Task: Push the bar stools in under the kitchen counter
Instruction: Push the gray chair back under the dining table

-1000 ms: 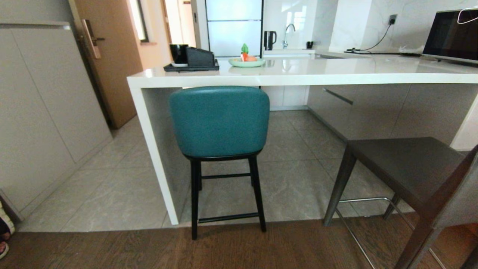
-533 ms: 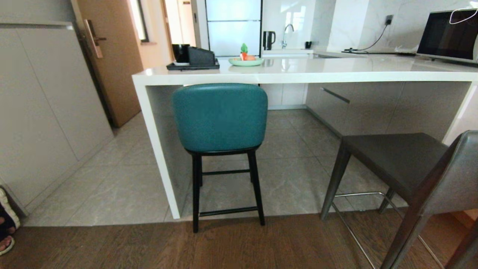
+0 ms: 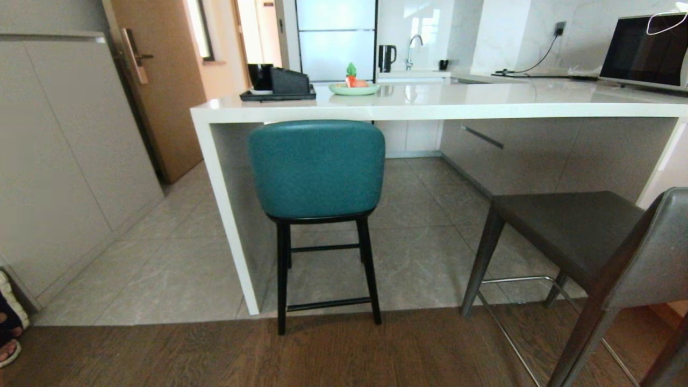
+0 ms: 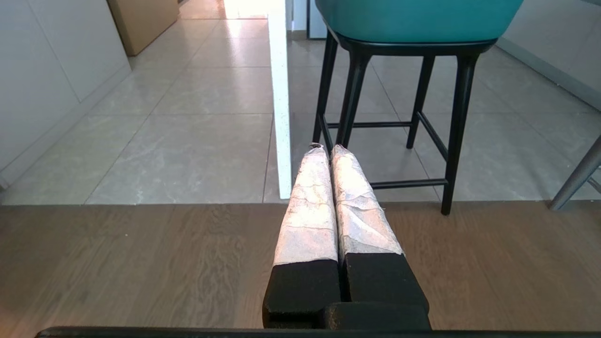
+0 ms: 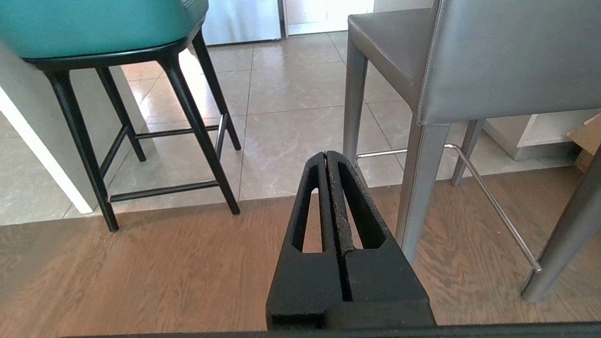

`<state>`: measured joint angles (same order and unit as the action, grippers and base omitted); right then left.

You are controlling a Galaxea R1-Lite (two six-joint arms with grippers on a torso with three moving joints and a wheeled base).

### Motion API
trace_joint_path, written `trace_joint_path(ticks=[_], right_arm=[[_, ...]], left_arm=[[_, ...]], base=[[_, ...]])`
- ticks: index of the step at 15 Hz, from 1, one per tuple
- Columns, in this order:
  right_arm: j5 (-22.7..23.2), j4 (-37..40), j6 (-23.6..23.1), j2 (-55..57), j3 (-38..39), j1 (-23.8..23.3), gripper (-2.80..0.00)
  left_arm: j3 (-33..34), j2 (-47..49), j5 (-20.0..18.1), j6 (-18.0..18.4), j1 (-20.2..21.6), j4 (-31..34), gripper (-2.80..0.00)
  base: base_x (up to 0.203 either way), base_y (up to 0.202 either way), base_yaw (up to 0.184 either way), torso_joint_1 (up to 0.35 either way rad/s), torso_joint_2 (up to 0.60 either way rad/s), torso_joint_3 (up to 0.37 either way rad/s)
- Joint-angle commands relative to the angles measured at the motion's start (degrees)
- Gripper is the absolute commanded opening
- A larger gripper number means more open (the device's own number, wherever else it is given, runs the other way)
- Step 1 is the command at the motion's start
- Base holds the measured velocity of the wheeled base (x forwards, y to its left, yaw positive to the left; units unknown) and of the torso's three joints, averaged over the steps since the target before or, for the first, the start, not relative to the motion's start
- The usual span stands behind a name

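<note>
Wrist views show our left gripper (image 4: 327, 148) and right gripper (image 5: 326, 154) pressed closed, empty, over dark wood floor. Beyond, we see the squared grey leather stool (image 3: 586, 236) standing out, the curved teal leather stool (image 3: 317, 169) tucked against the glossy white counter (image 3: 430, 105).

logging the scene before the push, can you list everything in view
teal stool: 1, teal back, black legs, at counter's left end
grey stool: 1, grey, right, out from counter
kitchen counter: 1, white, across the middle
tray: 1, black, on counter, left
plate: 1, green, on counter
kettle: 1, black, far worktop
microwave: 1, dark front, far right
door: 1, brown, left
left gripper: shut, low over wood floor
right gripper: shut, beside grey stool
</note>
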<state>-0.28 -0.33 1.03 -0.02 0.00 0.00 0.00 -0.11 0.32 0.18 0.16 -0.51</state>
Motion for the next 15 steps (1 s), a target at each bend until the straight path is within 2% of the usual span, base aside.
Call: trace_joint_path(ticks=[1,10,15], right_arm=[[0.02,-0.02,0.03,0.11,0.26,0.00,-2.80],[0.02,-0.02,0.01,0.11,0.26,0.00,-2.80],[0.02,-0.02,0.03,0.11,0.26,0.00,-2.80]], left_arm=[[0.18,0.11,0.03,-0.01,0.02,-0.02,-2.80],[0.18,0.11,-0.05,0.08,0.11,0.07,-2.80],[0.18,0.11,0.03,0.08,0.11,0.07,-2.80]], base=[[0.000,0.000,0.000,0.000,0.00,0.000],[0.000,0.000,0.000,0.000,0.00,0.000],[0.001,-0.155,0.002,0.002,0.00,0.002]])
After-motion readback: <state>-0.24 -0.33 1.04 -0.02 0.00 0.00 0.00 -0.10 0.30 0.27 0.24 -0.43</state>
